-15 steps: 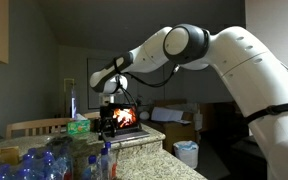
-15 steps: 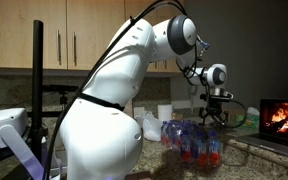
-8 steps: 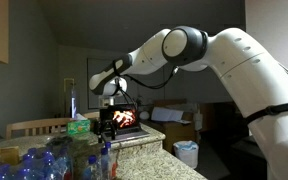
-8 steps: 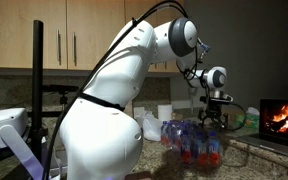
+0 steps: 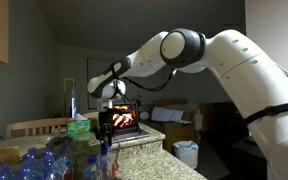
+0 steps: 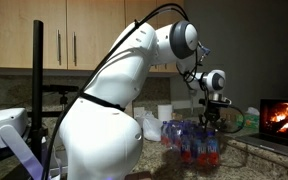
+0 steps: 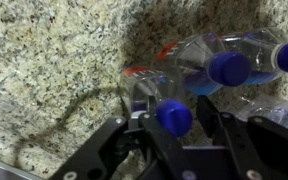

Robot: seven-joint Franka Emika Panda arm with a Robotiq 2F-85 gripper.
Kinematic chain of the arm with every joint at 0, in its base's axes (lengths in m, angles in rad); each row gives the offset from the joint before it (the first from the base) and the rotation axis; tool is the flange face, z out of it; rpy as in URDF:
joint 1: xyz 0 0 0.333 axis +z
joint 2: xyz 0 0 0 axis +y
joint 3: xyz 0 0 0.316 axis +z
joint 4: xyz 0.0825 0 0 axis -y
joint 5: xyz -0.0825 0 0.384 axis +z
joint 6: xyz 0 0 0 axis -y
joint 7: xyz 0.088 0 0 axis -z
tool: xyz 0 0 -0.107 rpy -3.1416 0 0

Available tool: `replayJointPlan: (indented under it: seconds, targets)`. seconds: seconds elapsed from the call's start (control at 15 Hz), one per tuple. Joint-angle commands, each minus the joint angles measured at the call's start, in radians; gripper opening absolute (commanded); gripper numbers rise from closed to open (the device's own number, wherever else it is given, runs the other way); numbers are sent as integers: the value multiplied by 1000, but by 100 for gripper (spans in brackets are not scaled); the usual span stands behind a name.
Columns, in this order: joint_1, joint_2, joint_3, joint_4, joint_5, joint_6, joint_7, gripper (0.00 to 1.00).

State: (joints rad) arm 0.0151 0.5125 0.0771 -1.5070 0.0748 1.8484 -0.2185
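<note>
Black fingers point(image 7: 212, 124) of the gripper point(image 7: 174, 130) stand on either side of the blue cap of a clear plastic water bottle point(image 7: 152, 92), seen from above in the wrist view. The jaws are narrowed to little more than the width of the cap, with the neck between them. Whether the pads actually press on the neck cannot be told. This bottle stands upright at the edge of a cluster of blue-capped bottles point(image 7: 229, 68). Its neighbours stand just beside it and carry red bands on their labels. All of them rest on a speckled granite counter point(image 7: 54, 60), where the gripper casts a dark shadow. In both exterior views the gripper point(image 6: 212, 120) points straight down over the cluster point(image 6: 192, 142), with the white arm point(image 6: 114, 90) arching above it. On the counter beyond the bottles stands an open laptop point(image 6: 284, 120) whose screen shows a burning fire. Wooden cabinets point(image 6: 64, 35) hang on the wall behind the arm. In an exterior view a green box point(image 5: 79, 127) stands near the gripper point(image 5: 106, 126), and a white bin point(image 5: 187, 152) stands on the floor past the counter's end.
</note>
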Motion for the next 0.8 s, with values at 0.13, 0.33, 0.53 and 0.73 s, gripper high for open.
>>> replayJointPlan:
  seconds: [0.13,0.33,0.53,0.73]
  targets:
    - [-9,-1,5,-2,12,-22,-18,15]
    - [-16,-30,-4,-31,8,-23,-9,15]
    - [-33,-91,-26,-93,4,-9,4,16]
    - [-61,-169,-60,-165,-3,-14,-1,16]
